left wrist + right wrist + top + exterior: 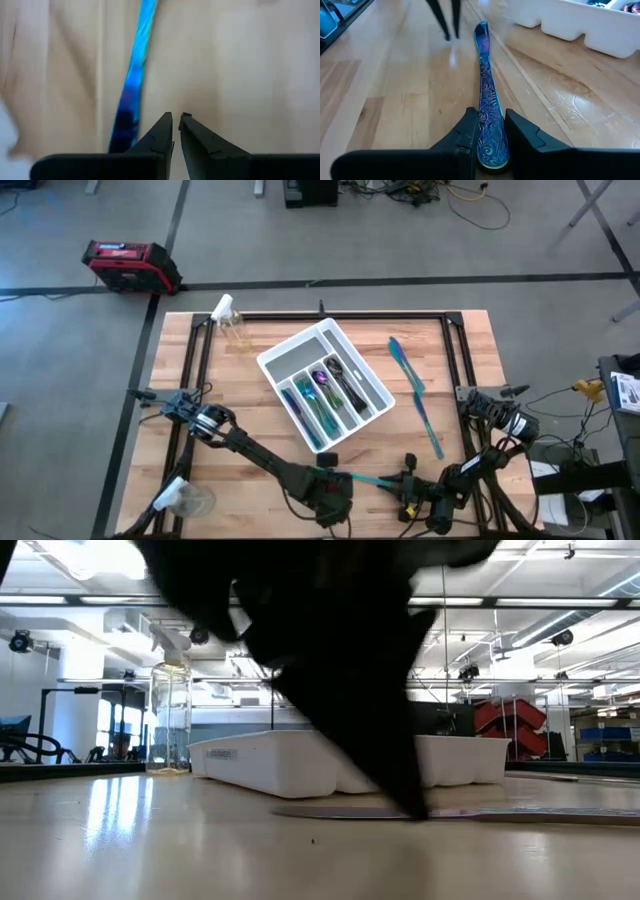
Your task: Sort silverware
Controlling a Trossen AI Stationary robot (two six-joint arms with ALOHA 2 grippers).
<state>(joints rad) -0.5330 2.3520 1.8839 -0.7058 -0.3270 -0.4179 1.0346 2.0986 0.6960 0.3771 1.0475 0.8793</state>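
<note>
Right gripper (pixel 487 137) clamps a knife (pixel 487 95) beside the tray (pixel 375 395); left gripper (pixel 176 131) (shut, empty) nearby.

a white tray (pixel 372 376) sits mid-table holding cutlery (pixel 322 391), two knives (pixel 415 393) lie to its right, a spray bottle (pixel 228 320) behind its left.
</note>
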